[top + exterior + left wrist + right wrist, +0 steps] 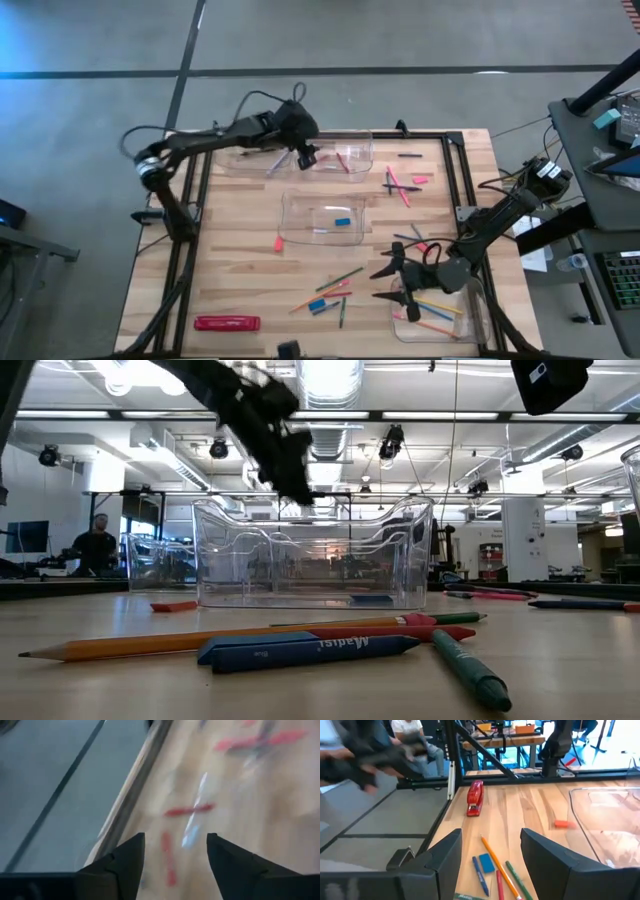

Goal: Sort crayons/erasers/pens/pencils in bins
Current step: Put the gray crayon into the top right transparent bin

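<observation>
My left gripper (305, 152) hangs open over two clear bins (340, 156) at the table's far edge. Its blurred wrist view shows red crayons (189, 810) below the empty fingers (127, 865). My right gripper (395, 282) is open and empty, level above the table beside the near-right bin (470, 318), which holds pencils (435, 310). Ahead of it lie an orange pencil (500, 865), a blue eraser (486, 863), a blue crayon (480, 876) and a green stick (517, 881). The centre bin (300, 232) holds a blue eraser (343, 221).
A long red stapler (228, 323) lies near the front-left corner. A pink eraser (279, 243) lies left of the centre bin. Pens and pink pencils (400, 185) are scattered at the far right, with a pink eraser (420, 180). People sit beyond the table.
</observation>
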